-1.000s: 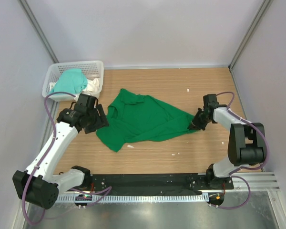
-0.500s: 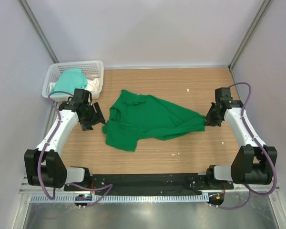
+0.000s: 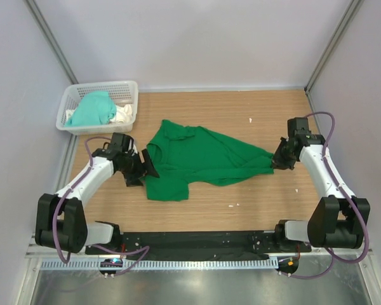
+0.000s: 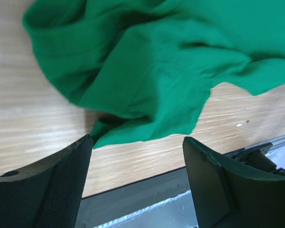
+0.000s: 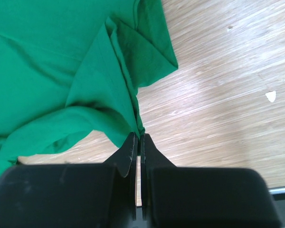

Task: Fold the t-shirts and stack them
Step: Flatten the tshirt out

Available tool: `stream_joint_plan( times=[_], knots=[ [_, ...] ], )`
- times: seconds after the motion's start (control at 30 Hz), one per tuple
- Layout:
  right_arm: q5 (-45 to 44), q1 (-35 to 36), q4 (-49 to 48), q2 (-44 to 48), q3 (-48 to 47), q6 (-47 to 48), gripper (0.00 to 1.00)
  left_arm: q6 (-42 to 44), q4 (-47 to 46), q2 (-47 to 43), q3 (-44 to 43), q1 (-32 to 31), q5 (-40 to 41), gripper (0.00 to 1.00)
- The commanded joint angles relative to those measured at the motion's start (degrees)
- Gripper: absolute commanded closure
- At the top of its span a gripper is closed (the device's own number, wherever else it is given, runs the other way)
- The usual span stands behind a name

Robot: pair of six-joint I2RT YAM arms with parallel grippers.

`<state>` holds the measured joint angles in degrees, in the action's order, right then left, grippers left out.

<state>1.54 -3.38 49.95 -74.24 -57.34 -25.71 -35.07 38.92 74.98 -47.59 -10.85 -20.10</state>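
The green t-shirt (image 3: 203, 159) covers the middle of the table (image 3: 267, 114). Bare wood is free behind it, at far right, and along the near edge. The white basket (image 3: 105, 84) blocks the far-left corner.

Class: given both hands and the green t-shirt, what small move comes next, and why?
Probably close the open left hand on the edge of the deep green fabric t-shirt; the right hand pinches its opposite end, so both could spread it.

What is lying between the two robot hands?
The green t-shirt stretches from the open left gripper to the right gripper, which pinches its edge; the top view shows it.
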Motion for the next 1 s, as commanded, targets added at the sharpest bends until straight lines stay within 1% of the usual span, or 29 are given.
stream_joint_plan(
  times=[0.0,0.03,0.1,0.17,0.27,0.3,0.37,0.4,0.43,0.47,0.57,0.63,0.67,0.73,0.8,0.83,0.87,0.93,0.97],
  knots=[
    [2.50,0.12,-1.26,1.90,0.91,-0.56,0.99,-6.49,-1.56,-2.64,3.11,-2.15,6.61,0.20],
    [2.59,0.12,-1.26,1.99,1.09,-0.56,0.99,-7.37,-2.00,-3.08,3.82,-3.98,7.69,0.20],
    [2.42,0.12,-1.09,2.08,1.97,-0.65,0.99,-7.29,-4.45,-3.00,4.52,-5.05,9.36,0.21],
    [2.50,0.12,-1.09,2.60,2.93,-0.65,0.99,-7.38,-7.08,-3.00,5.40,-5.50,8.76,0.26],
    [2.50,0.12,-0.91,3.74,3.46,-1.00,0.99,-8.43,-8.76,-3.17,6.46,-6.02,7.45,0.40],
    [2.50,0.12,-0.82,4.01,3.55,-1.18,0.99,-8.96,-8.86,-3.17,6.72,-6.11,6.48,0.49],
    [2.59,0.12,-0.56,4.45,3.47,-1.18,0.99,-11.14,-8.60,-2.91,7.77,-6.55,3.50,0.63],
    [2.42,0.12,-0.39,4.54,3.46,-1.09,0.99,-11.68,-8.59,-3.00,7.95,-6.64,2.44,0.77],
    [2.41,0.12,-0.30,4.63,3.38,-1.09,0.99,-12.30,-8.51,-3.17,7.95,-7.07,1.65,0.86],
    [2.41,0.12,-0.21,4.80,3.20,-1.09,0.99,-12.65,-8.59,-3.78,7.69,-7.60,1.73,1.00],
    [2.68,0.12,0.23,4.72,2.76,-1.09,0.99,-11.69,-9.99,-3.27,4.10,-8.31,4.09,1.00],
    [2.85,0.13,0.58,4.36,2.41,-1.00,0.99,-11.42,-11.84,0.68,-0.38,-8.57,3.32,1.00],
    [2.85,0.12,0.67,4.28,2.15,-0.92,0.99,-11.25,-12.89,2.96,-2.74,-8.92,2.61,1.00],
    [2.85,0.12,0.58,3.66,1.88,-0.83,0.99,-10.37,-13.51,11.21,-10.56,-11.20,2.00,1.00],
    [3.12,0.12,0.67,3.05,1.62,-0.65,0.99,-9.93,-12.21,17.36,-16.62,-13.91,-0.02,1.00],
    [3.47,0.12,0.58,2.61,1.45,-0.57,0.99,-9.06,-10.37,23.31,-23.96,-14.89,-0.12,0.93],
    [3.47,0.12,0.50,2.43,1.36,-0.56,0.99,-8.62,-6.00,25.46,-27.08,-15.86,0.14,0.71],
    [3.56,0.21,0.58,1.99,0.83,-0.39,0.99,-6.34,-2.03,28.11,-32.80,-18.67,0.84,0.60],
    [3.56,0.13,0.58,1.99,0.74,-0.30,0.99,-5.28,-1.31,27.59,-33.35,-19.55,1.81,0.53]
  ],
)
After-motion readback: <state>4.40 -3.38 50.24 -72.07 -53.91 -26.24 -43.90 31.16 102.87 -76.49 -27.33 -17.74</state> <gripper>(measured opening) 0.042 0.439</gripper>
